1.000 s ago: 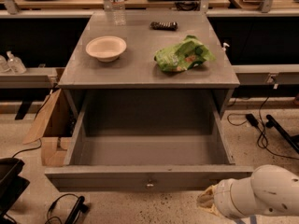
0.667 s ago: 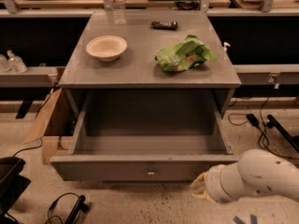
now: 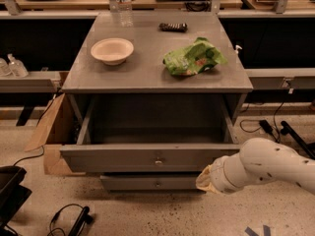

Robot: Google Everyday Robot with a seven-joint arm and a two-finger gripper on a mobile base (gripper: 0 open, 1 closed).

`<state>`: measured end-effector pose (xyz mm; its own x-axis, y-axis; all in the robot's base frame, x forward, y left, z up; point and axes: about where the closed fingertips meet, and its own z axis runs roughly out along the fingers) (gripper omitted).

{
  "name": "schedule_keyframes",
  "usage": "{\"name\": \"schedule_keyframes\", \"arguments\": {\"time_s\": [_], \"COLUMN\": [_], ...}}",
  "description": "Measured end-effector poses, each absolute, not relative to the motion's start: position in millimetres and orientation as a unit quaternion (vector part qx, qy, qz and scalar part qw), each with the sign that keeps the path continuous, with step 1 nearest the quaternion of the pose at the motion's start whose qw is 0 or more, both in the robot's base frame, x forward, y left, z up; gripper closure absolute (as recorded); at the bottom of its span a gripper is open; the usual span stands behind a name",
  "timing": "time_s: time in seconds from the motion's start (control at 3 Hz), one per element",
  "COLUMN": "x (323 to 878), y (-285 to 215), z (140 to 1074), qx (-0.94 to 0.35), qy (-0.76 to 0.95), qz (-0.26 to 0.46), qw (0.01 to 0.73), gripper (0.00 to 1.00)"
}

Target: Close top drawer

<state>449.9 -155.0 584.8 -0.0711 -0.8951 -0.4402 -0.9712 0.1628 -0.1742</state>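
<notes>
Near, lower right of frame: white arm point(image 3: 275, 163) comes in from the right edge. End effector point(image 3: 208, 178) sits at the lower right corner of the top drawer point(image 3: 123, 157) front, touching or just beside it. Open/shut state: cannot tell, and nothing seen held.

Lower left: black cable point(image 3: 69, 219) on the floor, apart from the work.

Mid frame: top drawer pulled well out, inside looks empty, knob point(image 3: 158, 162) centred on the front. Lower drawer point(image 3: 147, 183) front shows just beneath, nearly in. Cardboard box point(image 3: 48, 127) just beside the cabinet's left side.

Far, on the cabinet's surface point(image 3: 147, 73): bowl point(image 3: 112, 50) left, green bag point(image 3: 193, 58) right, remote point(image 3: 173, 27) and bottle point(image 3: 124, 4) at the back.

Step (judged): push in progress or about to start; drawer far from shut.

Risks:
- Contact is well off-centre, so the drawer may rack and bind on its runners.
- Contact is low on the front, so the end effector may slip under the edge onto the lower drawer.
- A hard shove may jolt the cabinet and tip the bottle.
</notes>
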Motion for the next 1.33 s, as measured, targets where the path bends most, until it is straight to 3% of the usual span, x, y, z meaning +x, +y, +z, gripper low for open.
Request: {"name": "schedule_keyframes", "arguments": {"time_s": [1.33], "x": [497.9], "y": [-176.1], "z": [578.1], "qx": [-0.655], "qy": [0.713], "qz": [0.078], "qw": [0.236], "gripper": [1.00]}}
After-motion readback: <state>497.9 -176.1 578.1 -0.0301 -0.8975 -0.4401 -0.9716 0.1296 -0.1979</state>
